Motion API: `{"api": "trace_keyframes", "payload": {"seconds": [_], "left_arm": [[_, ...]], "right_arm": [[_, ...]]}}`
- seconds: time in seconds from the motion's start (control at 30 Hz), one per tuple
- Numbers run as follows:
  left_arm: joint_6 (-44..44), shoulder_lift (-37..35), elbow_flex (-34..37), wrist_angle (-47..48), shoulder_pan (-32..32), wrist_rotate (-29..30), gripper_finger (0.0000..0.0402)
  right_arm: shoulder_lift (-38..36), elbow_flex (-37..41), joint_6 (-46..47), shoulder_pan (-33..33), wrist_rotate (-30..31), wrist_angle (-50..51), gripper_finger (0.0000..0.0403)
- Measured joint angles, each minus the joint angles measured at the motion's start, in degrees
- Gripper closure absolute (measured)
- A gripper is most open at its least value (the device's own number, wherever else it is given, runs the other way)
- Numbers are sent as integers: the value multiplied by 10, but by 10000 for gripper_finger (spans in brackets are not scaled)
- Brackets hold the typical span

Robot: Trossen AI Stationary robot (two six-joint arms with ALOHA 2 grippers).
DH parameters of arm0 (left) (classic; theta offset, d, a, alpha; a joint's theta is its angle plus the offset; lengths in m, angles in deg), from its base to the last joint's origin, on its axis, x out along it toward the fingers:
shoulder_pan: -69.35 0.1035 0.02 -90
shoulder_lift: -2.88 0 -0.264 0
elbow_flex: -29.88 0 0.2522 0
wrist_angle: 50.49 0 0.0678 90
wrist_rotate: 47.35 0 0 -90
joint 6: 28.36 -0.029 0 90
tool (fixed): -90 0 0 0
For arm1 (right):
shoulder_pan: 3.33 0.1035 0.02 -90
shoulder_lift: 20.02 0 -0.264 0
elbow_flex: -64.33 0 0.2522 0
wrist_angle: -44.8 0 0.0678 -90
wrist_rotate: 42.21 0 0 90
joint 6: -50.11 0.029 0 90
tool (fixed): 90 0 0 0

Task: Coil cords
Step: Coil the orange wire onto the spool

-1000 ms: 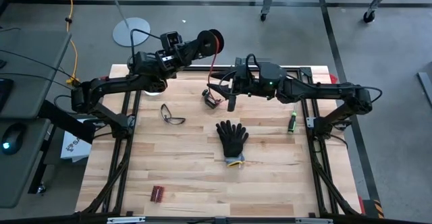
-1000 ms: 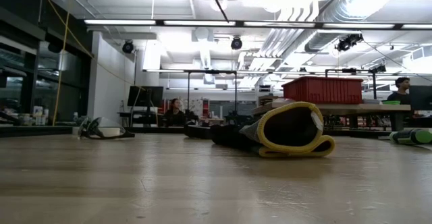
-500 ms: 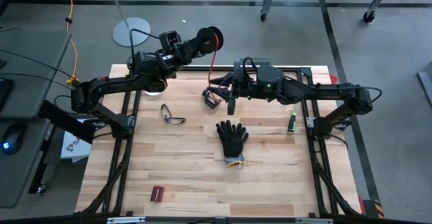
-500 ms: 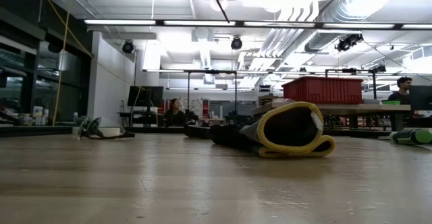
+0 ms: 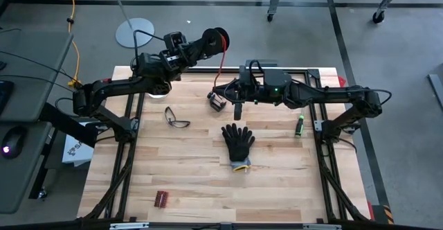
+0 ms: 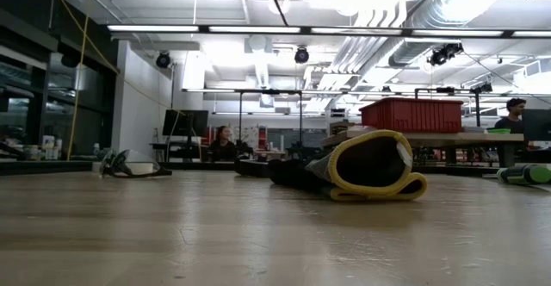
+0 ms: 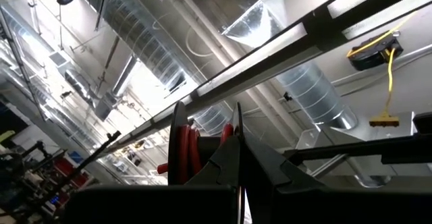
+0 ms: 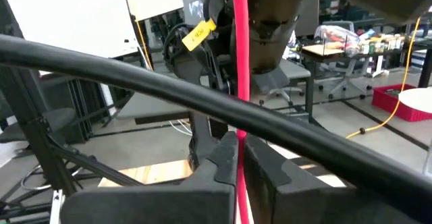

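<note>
Overhead, a small black round spool (image 5: 219, 39) wound with thin red cord (image 5: 219, 62) is held raised beyond the table's (image 5: 173, 181) far edge, clamped in the left gripper (image 5: 213, 41), whose fingers are pressed together on it. From the spool a single taut strand of the cord is led down to the right gripper (image 5: 223, 93) near the far edge's middle, where it is pinched between the closed fingers (image 8: 219, 170). Near the centre a black glove (image 5: 238, 143) is laid flat, with safety glasses (image 5: 176, 118) toward the left edge
</note>
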Motion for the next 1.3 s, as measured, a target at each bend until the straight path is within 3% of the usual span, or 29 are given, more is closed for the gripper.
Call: {"api": "trace_keyframes", "payload": {"seconds": [0.2, 0.4, 0.73, 1.03, 1.3], "left_arm": [[13, 0, 0, 0, -1, 0, 401], [88, -8, 0, 5, -29, -7, 401], [108, -45, 0, 158, -70, -8, 401], [100, -66, 0, 241, -71, -10, 401], [104, -71, 0, 273, -71, 6, 401]], "right_arm": [[0, 0, 2, 3, 1, -3, 401], [0, 0, -16, -7, 28, 0, 402], [0, 0, -20, -1, 6, -52, 402], [-1, -1, -17, 13, 4, -66, 403], [33, -55, -40, 12, 3, -51, 403]]}}
